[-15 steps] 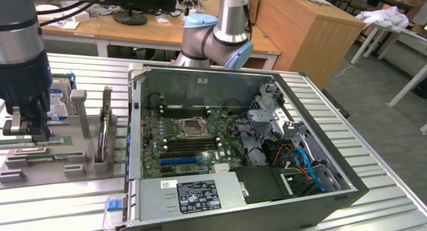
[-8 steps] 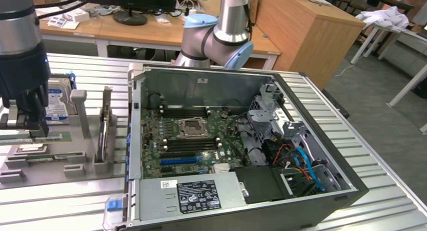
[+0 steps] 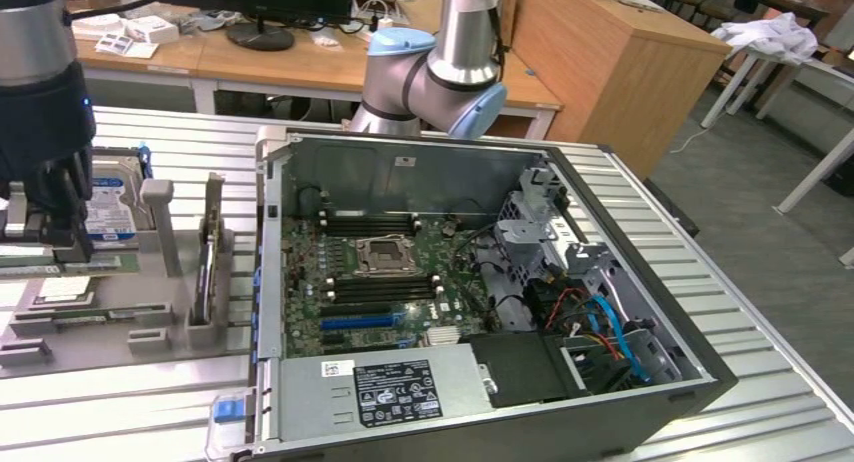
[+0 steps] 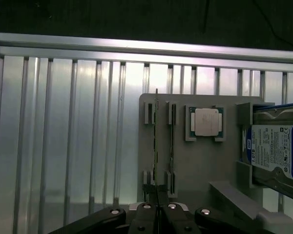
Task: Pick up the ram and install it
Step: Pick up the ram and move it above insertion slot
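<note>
ram [image 4: 156, 141] on edge above grey holder [image 4: 198, 168], between closed pincer [image 4: 157, 208] tips

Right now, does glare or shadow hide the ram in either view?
Wrist view: glare washes the table slats, but the ram reads as a thin dark line above the grey holder. Exterior view: even light, computer case interior shaded.

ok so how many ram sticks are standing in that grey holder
1. One ram stick is held on edge above the grey holder, in line with the gripper; the second ram stick stands in the holder, nearer the processor chip. More may be hidden.
</note>
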Robot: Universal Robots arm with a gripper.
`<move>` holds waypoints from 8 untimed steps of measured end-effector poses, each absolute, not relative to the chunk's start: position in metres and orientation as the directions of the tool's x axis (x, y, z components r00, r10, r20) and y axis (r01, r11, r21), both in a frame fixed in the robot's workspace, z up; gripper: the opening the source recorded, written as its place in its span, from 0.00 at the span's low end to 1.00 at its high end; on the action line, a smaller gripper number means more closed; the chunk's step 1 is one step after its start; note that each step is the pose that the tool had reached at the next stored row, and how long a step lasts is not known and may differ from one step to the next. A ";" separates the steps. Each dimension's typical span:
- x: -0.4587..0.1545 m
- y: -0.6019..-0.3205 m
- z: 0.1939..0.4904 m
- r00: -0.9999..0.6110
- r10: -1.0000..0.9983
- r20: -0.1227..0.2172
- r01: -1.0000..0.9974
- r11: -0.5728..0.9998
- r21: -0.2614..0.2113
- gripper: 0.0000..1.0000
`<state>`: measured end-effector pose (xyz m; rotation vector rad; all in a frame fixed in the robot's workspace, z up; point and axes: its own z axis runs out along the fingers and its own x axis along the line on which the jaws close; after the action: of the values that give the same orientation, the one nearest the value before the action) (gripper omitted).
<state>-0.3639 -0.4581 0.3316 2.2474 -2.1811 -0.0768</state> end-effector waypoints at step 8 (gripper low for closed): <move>-0.364 -0.458 0.347 0.029 -0.999 -0.028 -0.999 -0.030 0.041 0.11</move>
<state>-0.3639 -0.4580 0.3473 2.2462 -2.1817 -0.0762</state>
